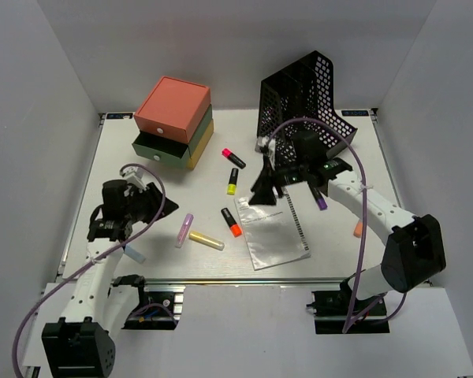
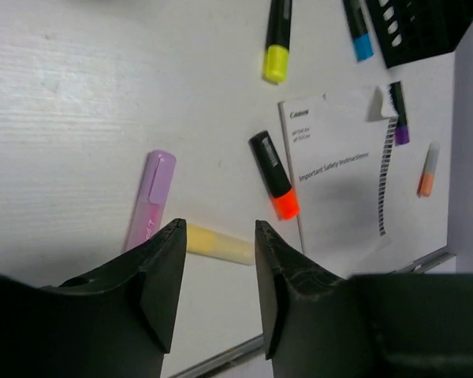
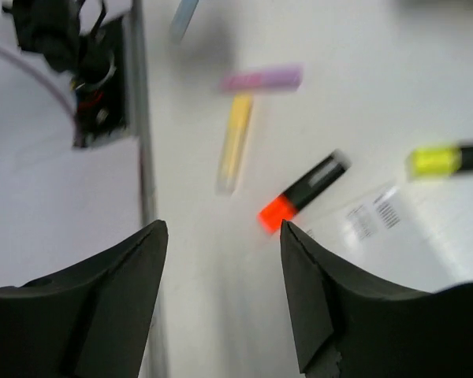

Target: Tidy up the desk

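Desk (image 1: 339, 236) lies under both my jaw pairs. My left gripper (image 2: 217, 236) is half apart and empty; my right gripper (image 3: 225, 236) is wider and empty.

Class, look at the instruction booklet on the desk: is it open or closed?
Closed. The booklet lies flat on the desk as one page-width, its titled front cover facing up.

On the desk (image 1: 339, 236), the drawer box (image 1: 173, 118) sits rear left and the mesh file holder (image 1: 299, 90) rear right. The instruction booklet (image 1: 272, 232) lies front centre. The rear highlighter (image 1: 233, 157) and the middle highlighter (image 1: 232, 182) lie behind it, and the front highlighter (image 1: 231, 222) lies just beside its left edge. Farther left, the left marker (image 1: 184, 230) and the right marker (image 1: 206, 241) lie close together.
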Robot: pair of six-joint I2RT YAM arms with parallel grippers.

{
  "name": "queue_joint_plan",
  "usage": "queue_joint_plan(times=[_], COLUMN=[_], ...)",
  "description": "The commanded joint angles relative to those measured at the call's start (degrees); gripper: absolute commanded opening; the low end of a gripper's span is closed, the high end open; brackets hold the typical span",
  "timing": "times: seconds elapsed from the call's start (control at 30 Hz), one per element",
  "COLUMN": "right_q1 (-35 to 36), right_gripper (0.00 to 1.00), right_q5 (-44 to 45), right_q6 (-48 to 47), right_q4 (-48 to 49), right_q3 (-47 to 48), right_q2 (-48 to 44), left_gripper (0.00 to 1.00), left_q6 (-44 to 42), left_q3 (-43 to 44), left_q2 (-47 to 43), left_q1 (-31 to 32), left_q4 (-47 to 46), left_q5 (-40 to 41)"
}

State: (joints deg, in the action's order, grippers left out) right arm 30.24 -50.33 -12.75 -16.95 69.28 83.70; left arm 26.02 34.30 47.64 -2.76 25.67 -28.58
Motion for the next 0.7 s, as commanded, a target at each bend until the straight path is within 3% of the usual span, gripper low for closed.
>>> queue_joint_plan(times=[0.0,0.2,0.47,0.67], right_q1=[-1.67,-5.35,-13.10,-17.31], right_gripper=[0.66,0.66,0.65,0.66], right_q5=[-8.20,-10.67,-13.39,-14.19], right_q6=[-4.20,-10.09,-14.76,-17.92], right_q4=[-6.95,-11.36,-13.02,-13.72], right_q3=[-4.85,-8.53,-10.83,-12.14], right_q2=[-3.97,-7.93,-9.96,-12.15], left_gripper=[0.53,0.58,0.66,0.67], left_q6=[2.80,4.30,6.58,7.11], left_q3=[0.42,5.68,10.87,10.79], left_q2=[1.93,11.41,24.34,27.16], left_q1=[5.30,17.69,30.78,34.93], left_q4=[4.03,9.83,11.68,10.55], left_q5=[8.42,24.58,38.50,46.32])
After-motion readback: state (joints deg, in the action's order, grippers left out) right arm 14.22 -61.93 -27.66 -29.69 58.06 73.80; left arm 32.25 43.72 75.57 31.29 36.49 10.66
